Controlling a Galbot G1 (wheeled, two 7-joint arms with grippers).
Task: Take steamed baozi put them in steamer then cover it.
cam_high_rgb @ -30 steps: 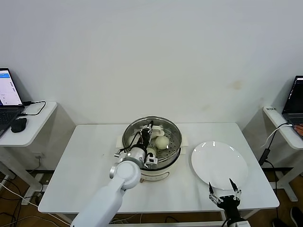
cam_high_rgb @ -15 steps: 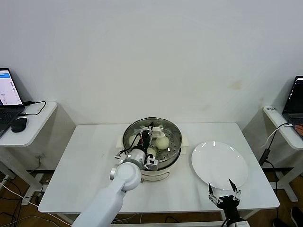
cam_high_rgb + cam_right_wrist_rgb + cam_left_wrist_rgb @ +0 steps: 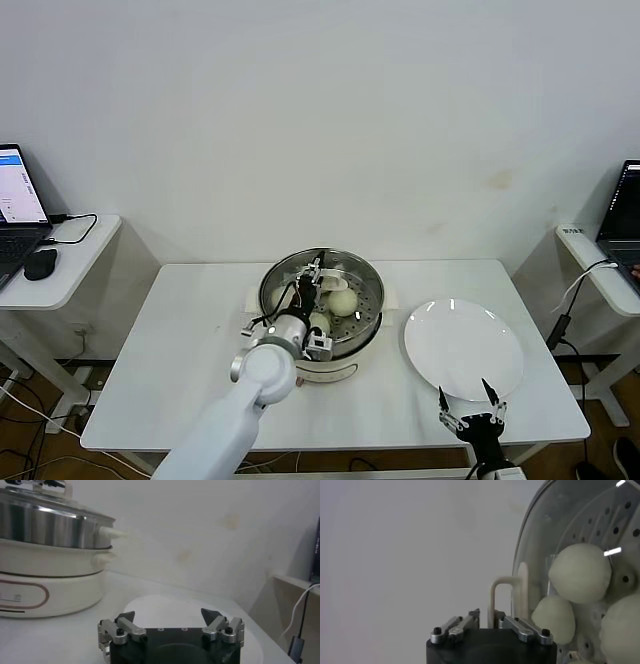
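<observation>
With the left gripper [image 3: 491, 622] opening around the cover [image 3: 520, 587] handle over the steamer [image 3: 365, 330] holding the baozi [image 3: 580, 572], you release it; the right gripper [image 3: 170, 620] waits open.

Even, soft room light; bright glare streaks on the steamer [image 3: 600, 510] rim, a faint sheen on the plate [image 3: 463, 345] beside it.

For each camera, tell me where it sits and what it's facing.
Head view: on the head, looking down at the round steel steamer; both arms show.
Left wrist view: behind the left claw, opening around the clear glass cover's handle over pale buns.
Right wrist view: behind the open right claw, facing the flat white plate.
All show the steamer.
</observation>
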